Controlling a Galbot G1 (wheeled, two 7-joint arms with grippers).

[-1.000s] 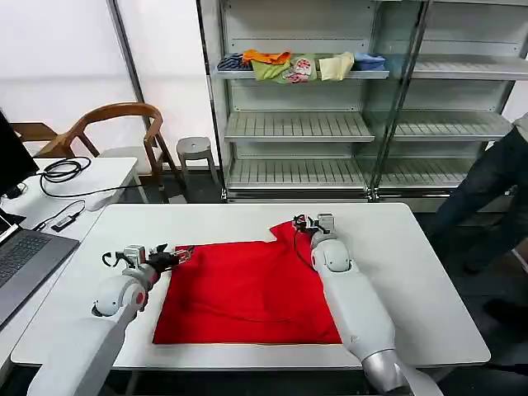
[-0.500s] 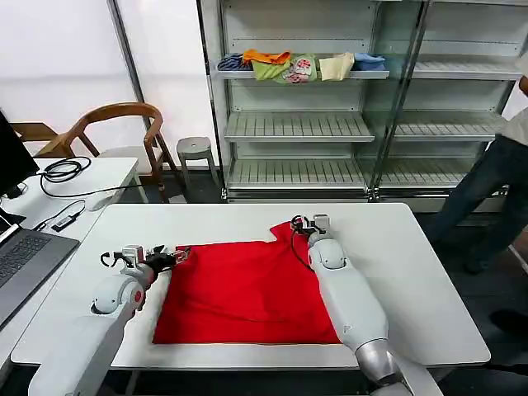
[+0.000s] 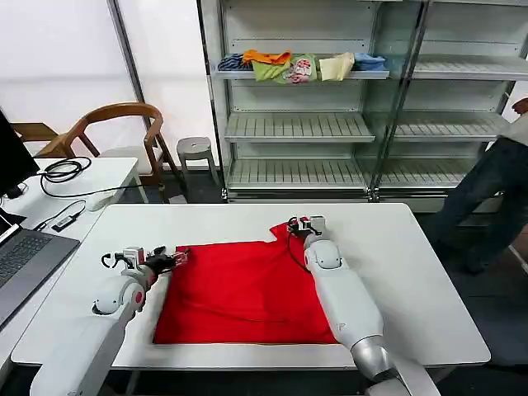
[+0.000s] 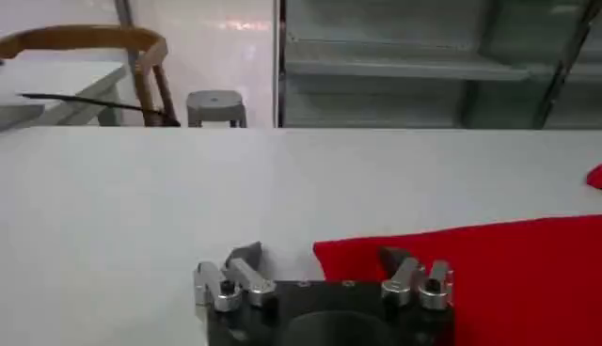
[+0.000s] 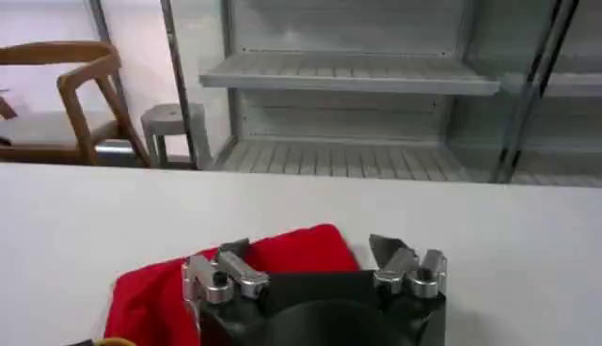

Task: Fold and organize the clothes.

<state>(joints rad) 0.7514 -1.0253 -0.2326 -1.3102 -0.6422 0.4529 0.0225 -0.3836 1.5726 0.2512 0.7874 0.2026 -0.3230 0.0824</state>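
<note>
Wrist cams: both claws agape at red T-shirt [image 3: 247, 289] far corners.

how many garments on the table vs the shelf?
1 on the table: the red T-shirt, spread flat between the left gripper and right gripper. About 5 folded garments sit in a row on the top shelf; overlaps may hide more.

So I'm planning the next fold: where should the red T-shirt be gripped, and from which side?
Probably at its two far corners. The red T-shirt lies flat on the white table, so only its edges offer cloth to pinch. The left pincer, open, sits at the far left corner, best entered low from the left. The right pincer, also open, is over the bunched far right corner, best taken from above.
</note>
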